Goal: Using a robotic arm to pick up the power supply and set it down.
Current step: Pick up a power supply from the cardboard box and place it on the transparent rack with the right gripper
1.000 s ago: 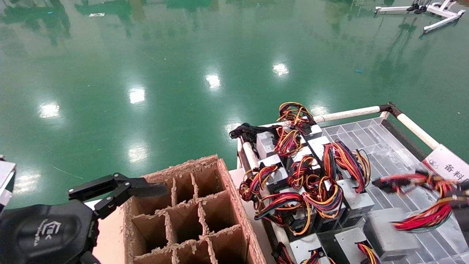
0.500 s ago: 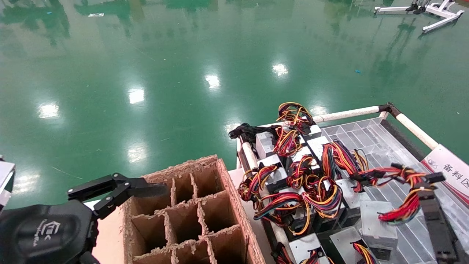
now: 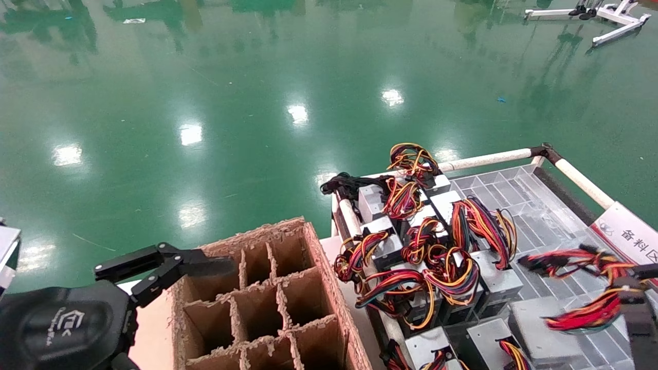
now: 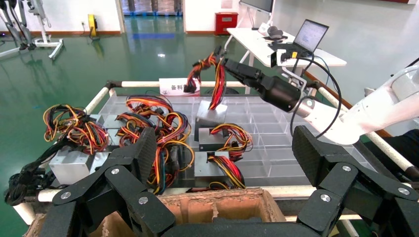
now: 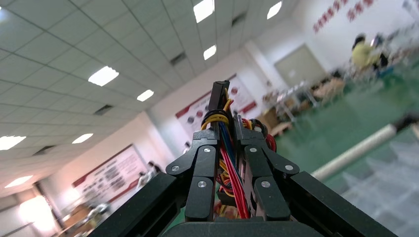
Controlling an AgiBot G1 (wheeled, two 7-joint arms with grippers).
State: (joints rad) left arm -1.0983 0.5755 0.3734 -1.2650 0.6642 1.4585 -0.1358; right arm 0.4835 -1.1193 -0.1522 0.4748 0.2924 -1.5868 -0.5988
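Gleaming green floor [image 3: 216,103] beyond the clear gridded tray [image 3: 534,205].

Floor [image 3: 205,103]: glossy green, with lamp glare.
Rack [image 3: 488,160]: white tube rails with black corner joints, standing on the floor on the right.
Tray [image 3: 519,192]: clear, gridded into cells, lying inside the rails.
Supplies [image 3: 390,246]: grey metal boxes with red, yellow, orange and black wire bundles, crowded on the tray's left half; right cells mostly bare.
Black cable [image 3: 349,184]: draped over the rack's far left corner.
Sign [image 3: 629,234]: white with red band, leaning at the rack's right rail.
Carton [image 3: 267,303]: brown cardboard with dividers, open cells, just left of the rack.
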